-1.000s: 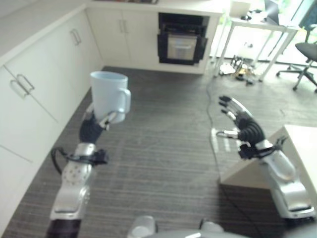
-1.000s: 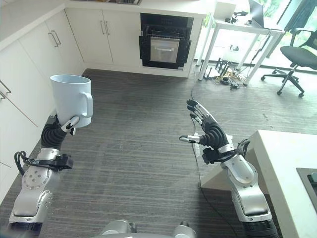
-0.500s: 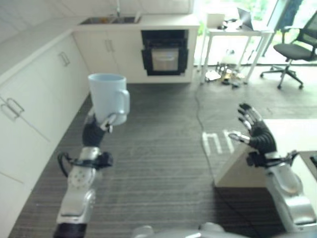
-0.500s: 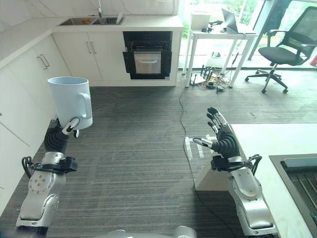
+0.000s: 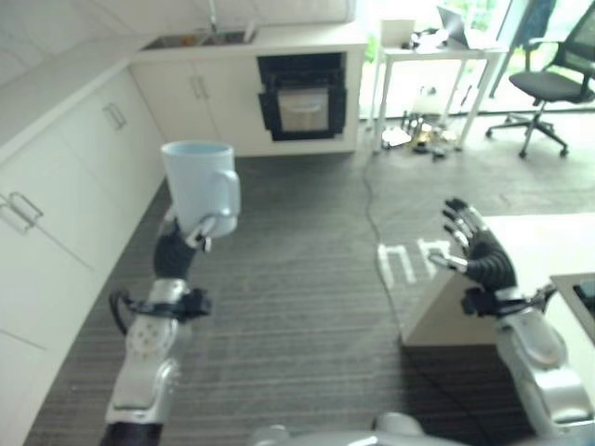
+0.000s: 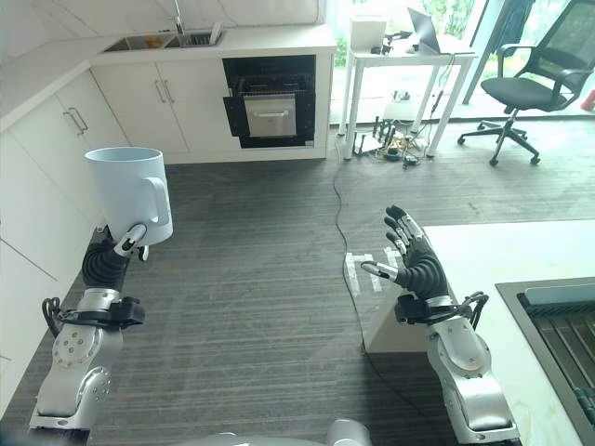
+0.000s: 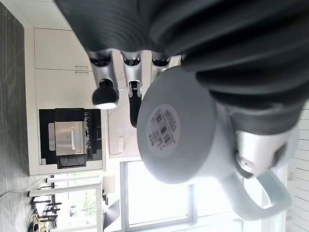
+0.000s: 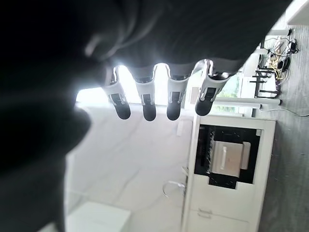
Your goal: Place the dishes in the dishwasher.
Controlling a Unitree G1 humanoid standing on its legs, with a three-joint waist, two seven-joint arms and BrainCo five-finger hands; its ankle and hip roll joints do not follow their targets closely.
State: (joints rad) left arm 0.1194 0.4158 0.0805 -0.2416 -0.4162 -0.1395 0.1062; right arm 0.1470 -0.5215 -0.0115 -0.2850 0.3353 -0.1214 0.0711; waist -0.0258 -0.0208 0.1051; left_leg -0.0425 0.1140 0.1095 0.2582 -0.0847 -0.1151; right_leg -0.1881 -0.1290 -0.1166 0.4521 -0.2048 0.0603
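A pale blue mug (image 5: pixel 201 186) stands upright in the air at the left, its handle turned to the right. My left hand (image 5: pixel 179 243) grips it from below, and the left wrist view shows the mug's base (image 7: pixel 176 130) with a barcode sticker against my palm, thumb and fingers curled round it. My right hand (image 6: pixel 415 262) is raised at the right with its fingers spread and nothing in it, beside the corner of a white counter (image 6: pixel 502 255). An open dishwasher (image 6: pixel 271 100) with a dark cavity sits in the far cabinet row.
White cabinets (image 5: pixel 65 177) run along the left, close to my left arm. A sink (image 6: pixel 163 41) lies in the far counter. A white desk (image 6: pixel 409 65) and an office chair (image 6: pixel 539 88) stand at the far right. A dark wood floor (image 6: pixel 270 260) lies between.
The camera has swung right and up, so the whole picture shifted. The mug stays held in my left hand. My right hand remains raised and spread.
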